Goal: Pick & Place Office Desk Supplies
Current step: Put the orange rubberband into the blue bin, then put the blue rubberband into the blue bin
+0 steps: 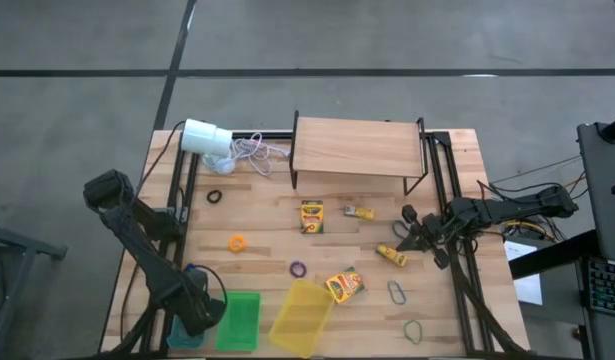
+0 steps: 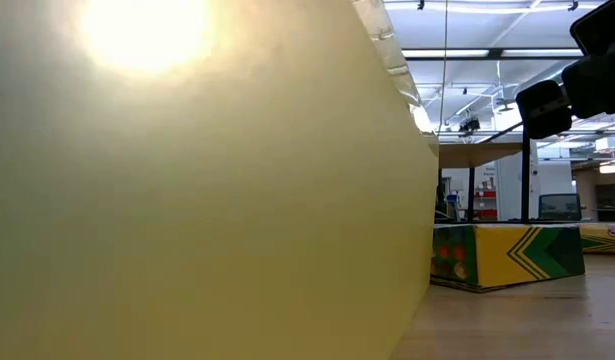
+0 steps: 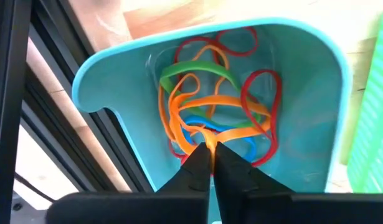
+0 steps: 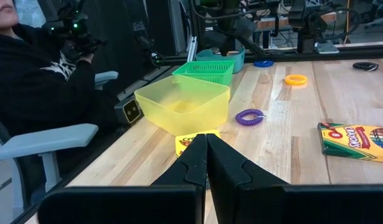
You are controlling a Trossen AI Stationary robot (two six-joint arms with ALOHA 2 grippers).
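Note:
My left gripper (image 1: 192,318) (image 3: 212,149) is shut and points down into the teal bin (image 3: 303,74), which holds a tangle of orange, red, green and blue rubber bands (image 3: 210,99). My right gripper (image 1: 412,235) (image 4: 207,140) is shut and empty, above the table near a yellow packet (image 1: 392,256). Two crayon boxes (image 1: 312,216) (image 1: 345,285) and a second packet (image 1: 359,212) lie flat on the table. Loose bands lie around them: black (image 1: 214,197), orange (image 1: 236,242), purple (image 1: 298,268), grey-blue (image 1: 397,292) and green (image 1: 414,329). My left gripper pinches a strand of an orange rubber band (image 3: 207,135) between its two fingertips, coming from above and pointing down into the teal bin. The rest of the band lies slack among the other bands in the bin.
A green basket (image 1: 237,322) and a yellow bin (image 1: 302,317) stand beside the teal bin at the near edge. A wooden shelf (image 1: 355,148) and a white cylinder (image 1: 205,137) with a cord stand at the far side. A person sits beyond the table (image 4: 29,68).

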